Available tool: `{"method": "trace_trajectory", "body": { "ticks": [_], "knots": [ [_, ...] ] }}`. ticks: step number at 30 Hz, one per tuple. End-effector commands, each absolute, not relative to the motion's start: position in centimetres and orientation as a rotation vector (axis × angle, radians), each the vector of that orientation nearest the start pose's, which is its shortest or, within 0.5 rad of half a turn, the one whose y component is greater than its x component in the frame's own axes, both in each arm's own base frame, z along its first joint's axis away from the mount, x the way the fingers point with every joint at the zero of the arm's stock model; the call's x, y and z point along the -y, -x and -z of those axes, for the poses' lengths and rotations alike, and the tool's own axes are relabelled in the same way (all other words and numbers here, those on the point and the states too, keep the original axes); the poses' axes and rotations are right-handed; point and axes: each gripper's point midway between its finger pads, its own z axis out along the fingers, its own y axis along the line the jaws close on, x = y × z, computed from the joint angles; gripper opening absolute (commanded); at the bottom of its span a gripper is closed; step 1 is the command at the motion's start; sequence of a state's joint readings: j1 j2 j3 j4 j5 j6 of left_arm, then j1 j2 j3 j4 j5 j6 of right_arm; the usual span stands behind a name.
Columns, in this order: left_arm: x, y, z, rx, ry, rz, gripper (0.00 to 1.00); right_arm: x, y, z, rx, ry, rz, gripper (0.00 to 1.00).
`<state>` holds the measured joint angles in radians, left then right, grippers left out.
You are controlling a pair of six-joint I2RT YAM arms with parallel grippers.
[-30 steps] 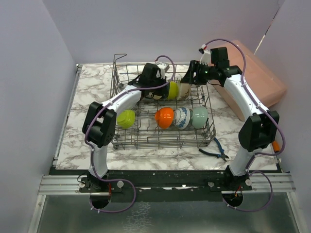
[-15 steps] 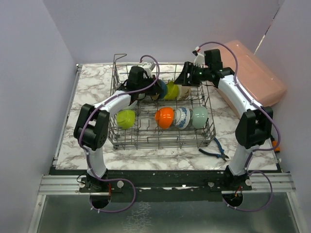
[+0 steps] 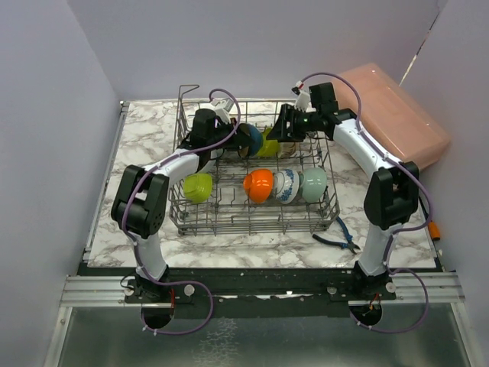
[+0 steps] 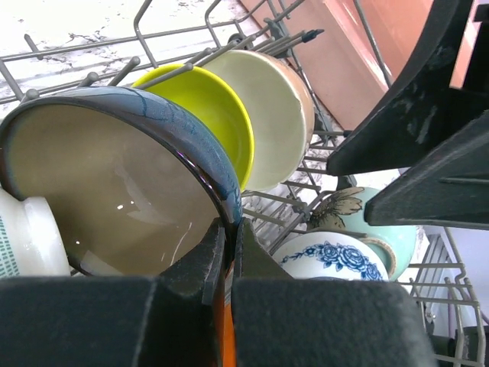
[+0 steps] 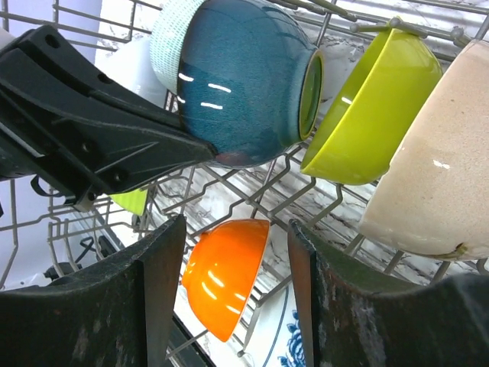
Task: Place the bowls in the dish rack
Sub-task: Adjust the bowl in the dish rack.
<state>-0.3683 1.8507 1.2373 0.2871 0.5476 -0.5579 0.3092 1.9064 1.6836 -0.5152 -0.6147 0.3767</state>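
The grey wire dish rack [image 3: 252, 228] holds several bowls on edge. In its front row stand lime green [image 3: 198, 186], orange [image 3: 259, 184], blue-patterned white [image 3: 286, 186] and mint [image 3: 314, 184] bowls. My left gripper [image 4: 226, 229] is shut on the rim of the dark teal bowl [image 4: 114, 176], which leans in the back row beside a yellow-green bowl [image 4: 218, 115] and a beige bowl [image 4: 279, 115]. A white bowl [image 4: 23, 237] sits left of the teal one. My right gripper [image 5: 233, 290] hovers open over the back row, nothing between its fingers; the orange bowl [image 5: 225, 283] lies far below.
A pink translucent box [image 3: 397, 115] stands at the back right, close behind the right arm. Blue-handled pliers [image 3: 336, 237] lie on the marble table off the rack's front right corner. The two grippers are close together over the back row.
The left gripper has turned and risen slightly with the dark teal bowl. The right gripper has swung left over the rack, and its jaws have narrowed slightly.
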Motion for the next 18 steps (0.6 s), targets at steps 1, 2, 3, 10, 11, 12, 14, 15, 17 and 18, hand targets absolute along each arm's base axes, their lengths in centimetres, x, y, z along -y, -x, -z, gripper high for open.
{"method": "trace_trajectory", "body": {
  "ticks": [1,2,3,10,11,12,14,15,17,18],
  "knots": [
    [28.9,-43.0,-22.4,-1.883,-0.235,1.232,0.01,-26.7,-43.7,-19.5,-2.354,0.262,-1.046,0.59],
    [28.6,-43.1,-22.3,-1.889,-0.22,1.222,0.05,-26.9,-43.8,-19.5,-2.355,0.266,-1.039,0.6],
    [28.3,-43.2,-22.1,-1.901,-0.208,1.208,0.09,-27.2,-44.0,-19.4,-2.357,0.272,-1.032,0.59],
    [27.3,-43.7,-20.2,-2.002,-0.191,1.096,0.1,-28.5,-45.0,-19.1,-2.365,0.293,-0.981,0.59],
    [27.2,-43.7,-20.1,-2.006,-0.19,1.092,0.07,-28.7,-45.2,-18.9,-2.371,0.293,-0.981,0.59],
    [27.1,-43.8,-20.0,-2.011,-0.189,1.085,0.05,-28.9,-45.4,-18.8,-2.372,0.293,-0.977,0.59],
    [27.0,-43.9,-19.6,-2.028,-0.182,1.067,0.04,-29.3,-45.6,-18.4,-2.39,0.295,-0.959,0.59],
    [26.8,-44.0,-19.4,-2.038,-0.175,1.053,0.04,-29.5,-45.7,-18.3,-2.395,0.298,-0.949,0.59],
    [26.6,-44.1,-19.2,-2.049,-0.171,1.028,0.04,-29.8,-45.8,-17.8,-2.409,0.296,-0.931,0.59],
    [26.5,-44.1,-19.1,-2.053,-0.171,1.02,0.04,-29.9,-46.0,-17.6,-2.416,0.293,-0.925,0.59]
  ]
}}
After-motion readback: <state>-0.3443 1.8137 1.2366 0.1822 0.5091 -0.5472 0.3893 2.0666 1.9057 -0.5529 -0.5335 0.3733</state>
